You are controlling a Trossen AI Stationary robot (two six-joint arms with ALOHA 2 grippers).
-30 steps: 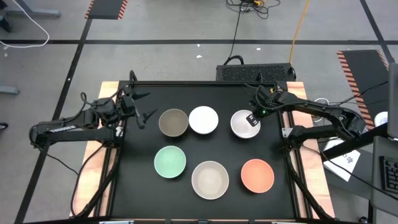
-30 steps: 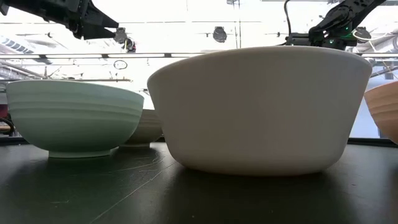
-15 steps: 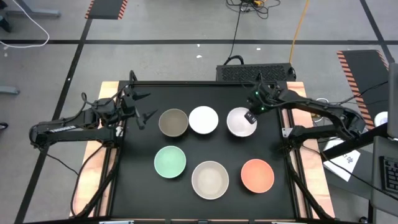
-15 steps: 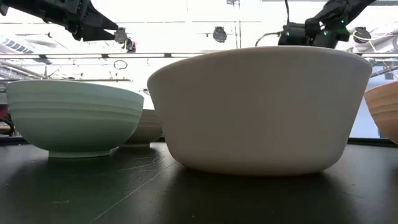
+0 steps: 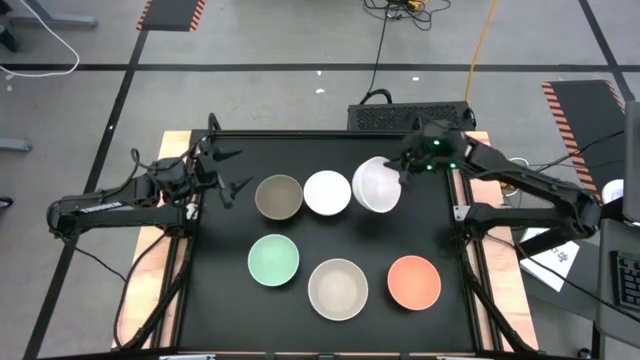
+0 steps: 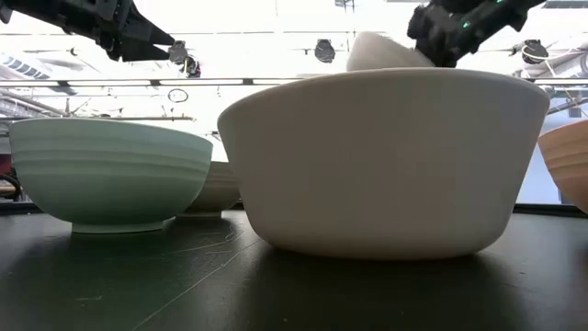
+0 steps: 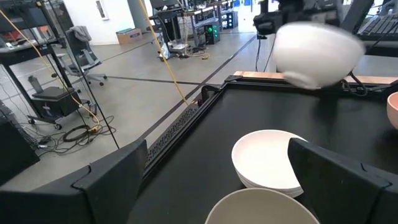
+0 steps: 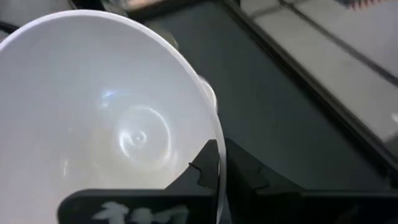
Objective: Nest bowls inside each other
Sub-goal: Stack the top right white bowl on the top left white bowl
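Note:
Five bowls rest on their bases on the black table: grey-brown point(image 5: 279, 197), white point(image 5: 327, 193), mint green point(image 5: 273, 259), cream-beige point(image 5: 338, 289) and salmon-orange point(image 5: 413, 282). My right gripper point(image 5: 398, 176) is shut on a second white bowl point(image 5: 375, 186) held in the air just right of the resting white bowl. This bowl also shows in the low view point(image 6: 381, 51) and the left wrist view point(image 7: 317, 53). My left gripper point(image 5: 230, 170) is open and empty, above the table, left of the grey-brown bowl. My right gripper pinches the white bowl's rim point(image 8: 217, 146) on the bowl's far-right side, one finger inside point(image 8: 202, 171) and one outside point(image 8: 249, 174). The fingers come from the table's right and far side. The bowl is lifted clear of the table and tilted.
A black box point(image 5: 408, 116) lies beyond the table's far edge. Wooden strips point(image 5: 170, 240) run along the table's left and right sides. Bare table shows left of the mint bowl and at the right, where the lifted bowl stood.
My right gripper has risen and gone toward the table's left and far side with the white bowl. The bowl has left the table, is now lifted clear and tipped, and is close to the resting white bowl.

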